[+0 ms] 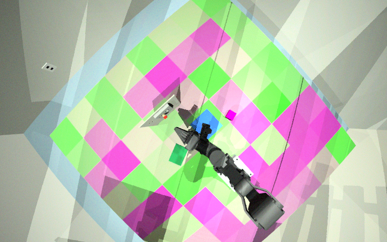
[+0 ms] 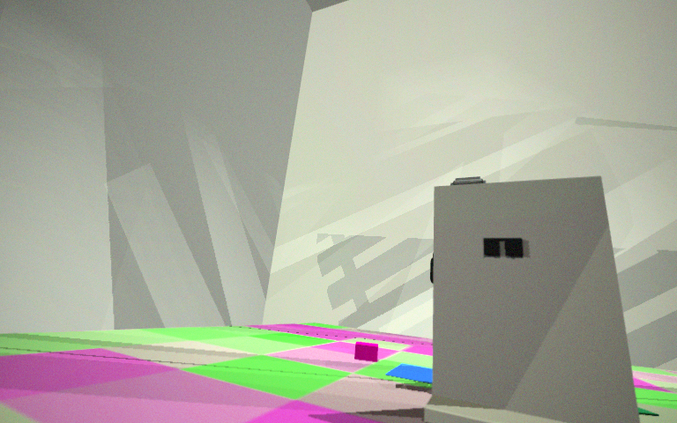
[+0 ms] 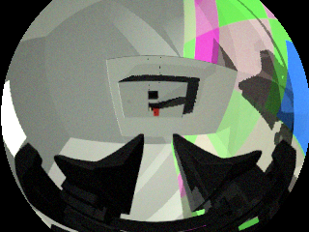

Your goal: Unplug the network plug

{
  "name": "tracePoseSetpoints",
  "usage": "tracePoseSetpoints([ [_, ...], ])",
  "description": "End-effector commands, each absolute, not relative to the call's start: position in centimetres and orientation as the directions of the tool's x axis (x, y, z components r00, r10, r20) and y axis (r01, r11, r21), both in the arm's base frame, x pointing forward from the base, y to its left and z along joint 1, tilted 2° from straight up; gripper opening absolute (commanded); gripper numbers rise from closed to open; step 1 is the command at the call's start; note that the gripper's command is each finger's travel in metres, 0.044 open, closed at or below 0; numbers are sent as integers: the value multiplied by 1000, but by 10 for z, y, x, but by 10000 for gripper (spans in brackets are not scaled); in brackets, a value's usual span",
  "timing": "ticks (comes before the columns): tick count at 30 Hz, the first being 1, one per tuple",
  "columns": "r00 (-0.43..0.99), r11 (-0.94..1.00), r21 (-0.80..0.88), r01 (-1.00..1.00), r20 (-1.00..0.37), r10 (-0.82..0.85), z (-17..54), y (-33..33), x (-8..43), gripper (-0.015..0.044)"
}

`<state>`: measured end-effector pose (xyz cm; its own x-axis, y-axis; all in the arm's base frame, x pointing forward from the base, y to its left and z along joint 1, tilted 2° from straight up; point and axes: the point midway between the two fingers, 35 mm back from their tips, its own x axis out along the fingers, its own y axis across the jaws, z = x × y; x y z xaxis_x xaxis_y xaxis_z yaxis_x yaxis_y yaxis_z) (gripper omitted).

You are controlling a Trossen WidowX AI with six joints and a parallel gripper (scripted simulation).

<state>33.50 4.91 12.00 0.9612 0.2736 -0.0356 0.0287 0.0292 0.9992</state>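
Observation:
The upright grey panel (image 1: pixel 147 122) (image 2: pixel 515 324) (image 3: pixel 208 123) stands with its socket side facing my gripper. A small plug with a red part (image 1: pixel 165 116) (image 3: pixel 155 112) sits at the socket, near the panel's middle. Its thin tab is too small to make out. My gripper (image 1: pixel 176 129) (image 3: pixel 157 137) is partly open and empty, in front of the panel and clear of the plug. In the wrist view the plug shows above the gap between the fingertips. A blue square (image 1: pixel 207 114) (image 2: pixel 410 374) (image 3: pixel 296 87) and a green patch (image 1: pixel 177 154) lie on the table; which is the marked one is unclear.
A small magenta block (image 1: pixel 231 115) (image 2: pixel 366 352) stands on the checkered table beyond the blue square from the panel. A raised dark-edged frame (image 3: pixel 192 94) surrounds part of the socket area. My arm reaches in from the lower right in the top view.

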Motion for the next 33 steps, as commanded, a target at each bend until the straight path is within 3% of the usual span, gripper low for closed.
tracePoseSetpoints([
  [1, 962, 17, 1000, 15, -19, 274, 122, 49, 341, 156],
  [33, 962, 17, 1000, 11, -16, 274, 122, 50, 387, 156],
])
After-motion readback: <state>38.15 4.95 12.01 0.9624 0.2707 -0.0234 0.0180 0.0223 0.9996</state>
